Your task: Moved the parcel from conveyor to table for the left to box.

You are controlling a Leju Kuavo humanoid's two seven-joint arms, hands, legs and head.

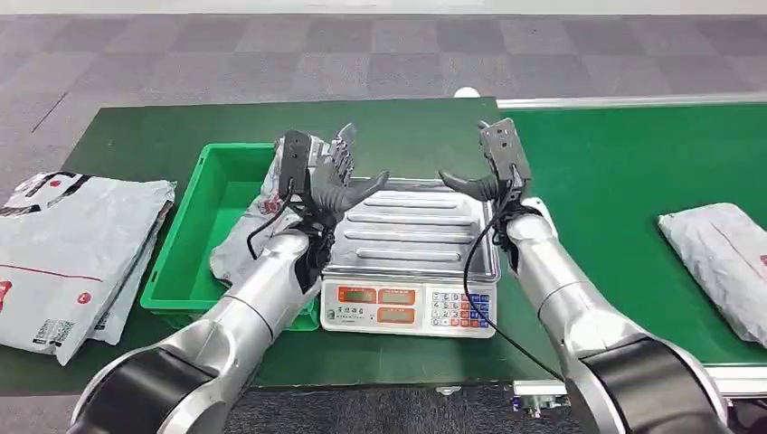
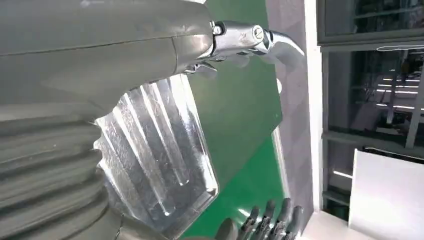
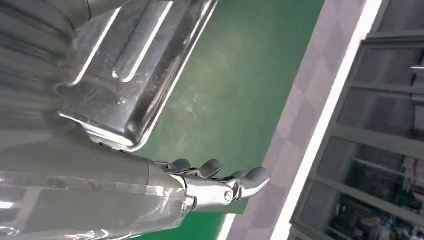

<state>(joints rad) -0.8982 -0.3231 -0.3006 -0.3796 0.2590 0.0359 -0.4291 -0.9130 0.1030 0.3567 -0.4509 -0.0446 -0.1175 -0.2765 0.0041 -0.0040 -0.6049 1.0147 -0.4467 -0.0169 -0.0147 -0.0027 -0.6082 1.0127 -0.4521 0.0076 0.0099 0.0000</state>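
A grey plastic parcel (image 1: 724, 262) lies on the green conveyor (image 1: 633, 163) at the far right. Another grey parcel (image 1: 249, 231) sits in the green box (image 1: 194, 240) to the left, partly hidden behind my left hand (image 1: 326, 176). Both hands hover over the steel pan of the scale (image 1: 411, 231), holding nothing. My left hand is at the pan's left edge with fingers spread and thumb out. My right hand (image 1: 493, 172) is at the pan's right far corner, fingers apart. The ribbed pan (image 2: 160, 150) shows beneath the left thumb (image 2: 260, 42), and the pan's corner (image 3: 130, 75) beside my right hand (image 3: 215, 185).
A stack of grey mail bags (image 1: 72, 253) lies on the green table at the far left. The scale's display and keypad (image 1: 407, 307) face the near edge. A white rail (image 1: 633, 101) borders the conveyor's far side, with grey carpet beyond.
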